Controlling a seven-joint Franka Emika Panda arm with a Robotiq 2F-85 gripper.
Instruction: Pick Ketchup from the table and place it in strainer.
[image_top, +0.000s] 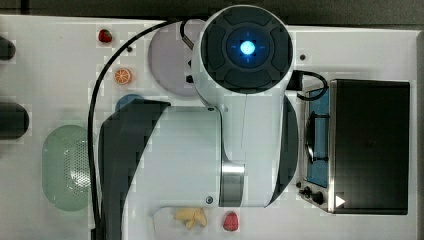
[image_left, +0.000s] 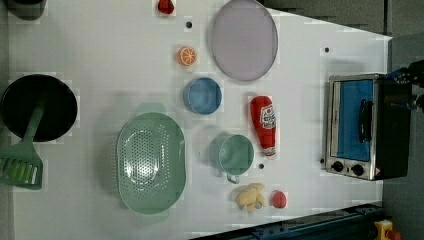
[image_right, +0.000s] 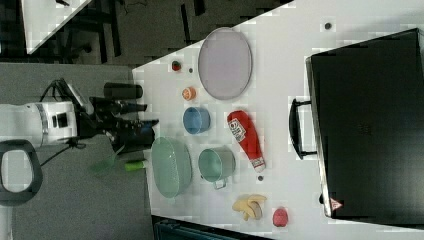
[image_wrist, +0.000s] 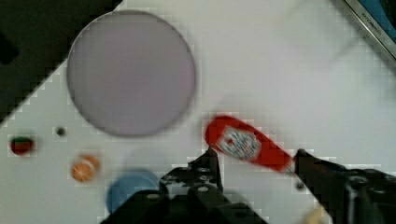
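One ketchup bottle is laid flat on the white desk, red with a white label, cap end toward the left view's bottom. It is flanked by the blue bowl and the teal cup on the left view's left and by the toaster oven on the left view's right, touching none of them. The strainer, pale mint with a perforated bottom, is placed further to the left view's left, beyond the cup and well apart from the ketchup; nothing is held inside it. A grey round plate is seen toward the left view's top, with an orange slice and a strawberry near it. A banana bunch and a second strawberry are set near the left view's bottom edge. A black pot with a green spatula is seen at the left view's far left.

The gripper is held above the desk, jaws spread and nothing pinched; in the wrist view the ketchup is framed between the two fingers but is not touched. In the right view the gripper is seen off the desk surface, over the strainer's side.
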